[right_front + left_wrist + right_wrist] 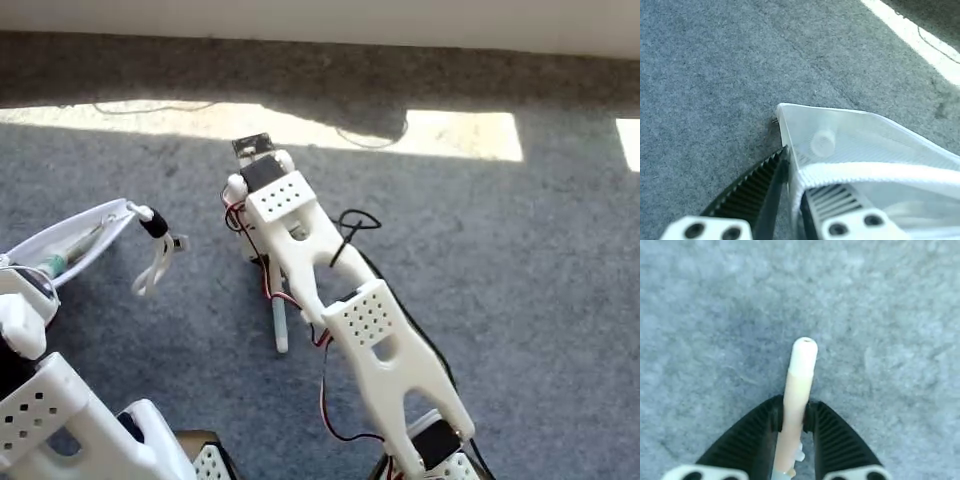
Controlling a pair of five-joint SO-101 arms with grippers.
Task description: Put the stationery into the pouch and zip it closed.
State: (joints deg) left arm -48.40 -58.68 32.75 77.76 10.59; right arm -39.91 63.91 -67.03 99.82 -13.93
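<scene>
A white mesh pouch [85,235] lies open at the left of the grey carpet, with a green-tipped pen [58,263] inside it. My left gripper [790,156] is shut on the pouch's rim [850,172]; a round cap [822,142] shows through the mesh. The pouch's zip cord [155,262] hangs off its far end. My right gripper [792,407] is shut on a pale pen [800,372], which points away over the carpet. From above, that pen [281,328] sticks out beneath the right arm [300,240] near the middle.
Grey carpet [520,260] covers the whole floor, with a sunlit strip [450,135] along the back and a thin cable [370,135] lying in it. Open carpet lies to the right of the right arm.
</scene>
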